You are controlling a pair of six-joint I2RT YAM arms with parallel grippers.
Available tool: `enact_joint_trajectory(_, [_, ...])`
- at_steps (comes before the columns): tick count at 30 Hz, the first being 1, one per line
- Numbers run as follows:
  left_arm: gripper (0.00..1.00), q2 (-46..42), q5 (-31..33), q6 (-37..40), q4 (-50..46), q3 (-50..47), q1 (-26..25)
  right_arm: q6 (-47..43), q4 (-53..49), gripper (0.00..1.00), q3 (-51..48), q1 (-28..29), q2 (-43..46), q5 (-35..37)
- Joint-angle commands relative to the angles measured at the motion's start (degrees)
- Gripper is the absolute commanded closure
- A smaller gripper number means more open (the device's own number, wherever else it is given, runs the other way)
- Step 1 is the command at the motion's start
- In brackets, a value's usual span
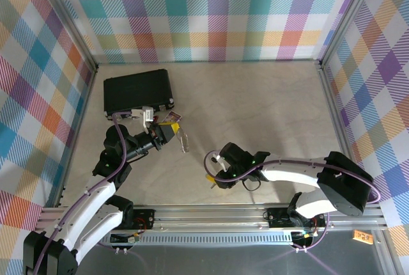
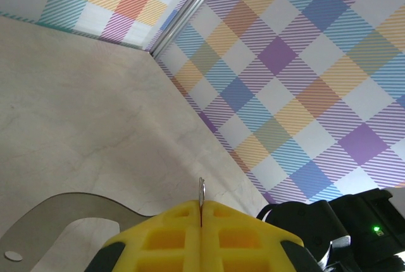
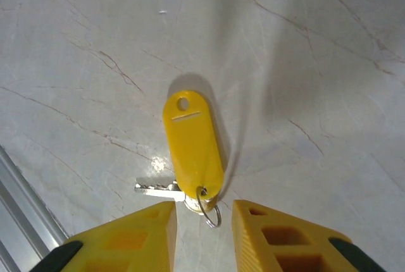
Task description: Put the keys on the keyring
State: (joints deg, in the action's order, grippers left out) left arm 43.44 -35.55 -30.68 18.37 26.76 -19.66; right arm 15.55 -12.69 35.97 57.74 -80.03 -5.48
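Lab robot cell: checked fabric walls [image 1: 211,13], aluminium frame rail [image 1: 204,212], marble-look tabletop [image 1: 255,102]

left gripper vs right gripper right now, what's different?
The left gripper is shut, pinching a thin metal edge of the keyring; the right gripper is open, fingers either side of the key, not gripping it. The left gripper faces out along the table toward the wall; the right gripper points straight down at the table. Both have yellow fingers.

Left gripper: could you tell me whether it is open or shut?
Shut: the left gripper has its yellow fingers pressed together on the keyring.
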Motion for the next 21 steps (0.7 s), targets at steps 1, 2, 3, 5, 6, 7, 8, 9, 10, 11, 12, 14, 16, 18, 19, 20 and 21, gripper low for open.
enact_joint_trajectory(1, [1.00,-0.3,-1.1,-0.5,2.7,0.0,0.9,-1.9,-0.2,0.73,1.7,0.6,-1.8,0.2])
enact_joint_trajectory(2, [1.00,-0.3,-1.1,-0.5,2.7,0.0,0.9,-2.1,-0.2,0.74,1.8,0.7,-2.2,0.2])
enact_joint_trajectory(3, [1.00,-0.2,-1.1,-0.5,2.8,0.1,0.9,-2.2,-0.3,0.74,2.0,0.8,-2.4,0.2])
enact_joint_trajectory(5, [1.00,-0.2,-1.1,-0.4,2.8,0.1,0.9,-2.5,-0.6,0.74,2.2,0.9,-2.8,0.6])
enact_joint_trajectory(6, [1.00,-0.1,-1.1,-0.5,2.9,0.2,0.9,-2.5,-0.8,0.74,2.3,0.9,-2.9,0.9])
enact_joint_trajectory(7, [1.00,-0.1,-1.1,-0.4,2.9,0.1,0.9,-2.7,-0.9,0.74,2.5,1.0,-3.0,1.0])
enact_joint_trajectory(8, [1.00,-0.2,-1.2,-0.5,3.0,0.0,0.9,-2.9,-1.1,0.75,2.6,1.1,-3.1,1.3])
enact_joint_trajectory(9, [1.00,-0.2,-1.1,-0.5,3.1,0.0,0.9,-2.9,-1.4,0.75,2.8,1.1,-3.2,1.7])
enact_joint_trajectory(10, [1.00,-0.3,-1.1,-0.5,3.1,-0.1,0.9,-3.1,-1.6,0.77,2.9,1.2,-3.3,2.0])
enact_joint_trajectory(11, [1.00,-0.2,-1.1,-0.5,3.1,-0.1,0.9,-3.2,-1.6,0.79,3.0,1.2,-3.4,2.1])
enact_joint_trajectory(12, [1.00,-0.2,-1.1,-0.5,3.1,-0.2,0.9,-3.2,-1.5,0.81,3.1,1.2,-3.4,2.1])
enact_joint_trajectory(14, [1.00,-0.3,-1.1,-0.4,3.0,-0.2,0.9,-3.3,-1.5,0.85,3.2,1.4,-3.6,2.0])
enact_joint_trajectory(16, [1.00,-0.4,-1.1,-0.5,2.9,-0.3,0.9,-3.3,-1.5,0.88,3.3,1.5,-3.7,2.0])
enact_joint_trajectory(18, [1.00,-0.5,-1.0,-0.4,2.9,-0.3,0.9,-3.4,-2.1,0.92,3.7,1.8,-3.7,2.1])
enact_joint_trajectory(19, [1.00,-0.5,-0.9,-0.4,2.9,-0.4,0.9,-3.5,-2.3,0.93,4.0,2.0,-3.7,2.2])
enact_joint_trajectory(20, [1.00,-0.5,-0.9,-0.4,2.9,-0.4,0.9,-3.5,-2.6,0.95,4.1,2.2,-3.5,2.3])
enact_joint_trajectory(21, [1.00,-0.5,-0.8,-0.5,2.9,-0.5,0.9,-3.5,-3.0,0.96,4.3,2.3,-3.4,2.5])
